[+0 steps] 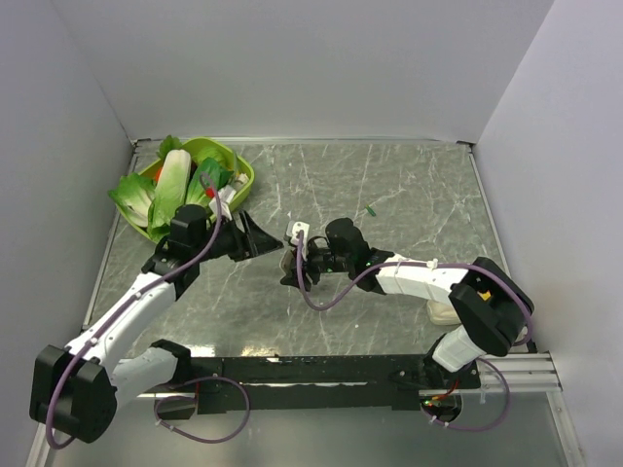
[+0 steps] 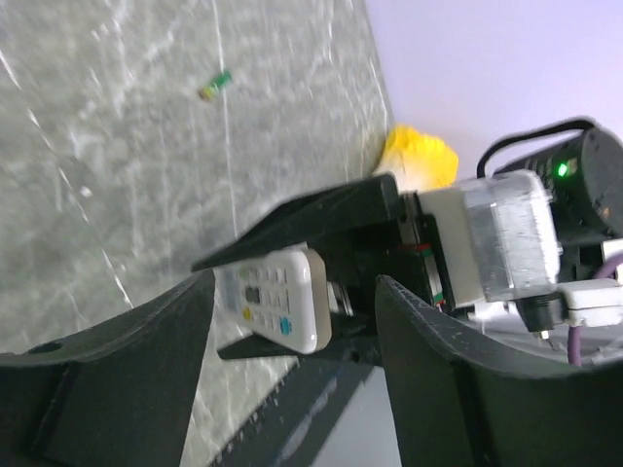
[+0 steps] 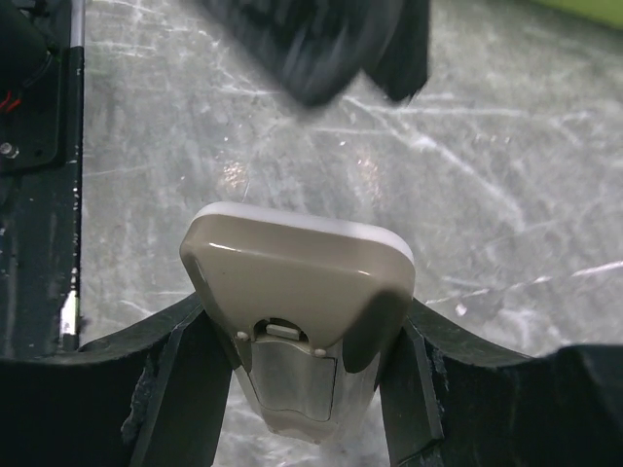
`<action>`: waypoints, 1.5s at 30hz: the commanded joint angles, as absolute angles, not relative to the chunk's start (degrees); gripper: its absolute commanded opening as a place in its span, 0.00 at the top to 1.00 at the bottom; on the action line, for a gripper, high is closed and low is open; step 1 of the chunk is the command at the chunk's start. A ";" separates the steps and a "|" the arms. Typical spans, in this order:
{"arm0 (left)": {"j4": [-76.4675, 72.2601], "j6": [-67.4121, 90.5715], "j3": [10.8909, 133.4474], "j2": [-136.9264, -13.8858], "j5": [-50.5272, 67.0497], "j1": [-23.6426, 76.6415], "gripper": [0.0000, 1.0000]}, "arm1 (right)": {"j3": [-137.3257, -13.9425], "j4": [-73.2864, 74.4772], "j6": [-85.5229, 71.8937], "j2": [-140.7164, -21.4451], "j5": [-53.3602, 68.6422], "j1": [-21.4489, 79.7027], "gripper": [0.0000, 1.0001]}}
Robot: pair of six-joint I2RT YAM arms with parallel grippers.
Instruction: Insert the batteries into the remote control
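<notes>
Above the counter (image 1: 419,185), our right tool (image 3: 297,389) clamps the remote control (image 3: 297,292) while our left tool (image 2: 292,292) stands wide, empty. We judge loading unstarted: one battery (image 1: 371,209) lies well apart, our left tool taking the remote control next

1. At twelve o'clock, right wrist view, my left gripper (image 3: 360,58) is only blur.
2. My right gripper (image 3: 311,389) hides part of the remote control (image 3: 297,282).
3. The battery (image 1: 371,210) at two o'clock is too tiny to read.
</notes>
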State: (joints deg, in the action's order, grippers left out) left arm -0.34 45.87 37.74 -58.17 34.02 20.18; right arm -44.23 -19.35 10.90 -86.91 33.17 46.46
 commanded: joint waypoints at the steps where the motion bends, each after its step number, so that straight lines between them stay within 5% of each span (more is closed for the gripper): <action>1: 4.56 42.72 41.92 -60.02 41.65 20.48 0.31 | -46.23 -22.51 15.73 -86.22 34.89 46.32 1.00; 17: 8.00 38.67 42.89 -65.48 40.43 24.70 0.54 | -48.78 -20.57 18.45 -89.73 34.90 47.63 1.00; 24: 8.96 37.44 42.19 -65.66 38.85 25.05 0.99 | -48.69 -21.88 19.34 -91.84 34.28 48.16 0.98; 27: 9.67 36.48 41.57 -64.95 36.57 25.05 0.99 | -48.52 -22.58 19.34 -92.46 33.93 48.08 0.85; 28: 10.71 36.21 41.49 -64.78 35.69 25.05 0.99 | -48.60 -22.67 19.25 -92.55 34.01 48.16 0.66; 34: 12.92 34.19 39.12 -61.88 24.97 25.05 0.99 | -47.29 -21.46 14.34 -88.51 33.67 47.73 0.23; 40: 10.37 36.56 33.31 -57.57 16.98 25.05 0.99 | -45.00 -21.10 -5.60 -80.08 30.43 45.09 0.00; 45: 10.63 38.32 31.82 -53.89 13.54 25.05 0.99 | -46.93 -13.55 -27.18 -77.95 13.03 45.09 0.00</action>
State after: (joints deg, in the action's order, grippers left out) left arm 11.38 37.12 32.64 -56.64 19.51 25.15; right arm -44.93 -17.91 -6.09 -79.92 25.41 45.32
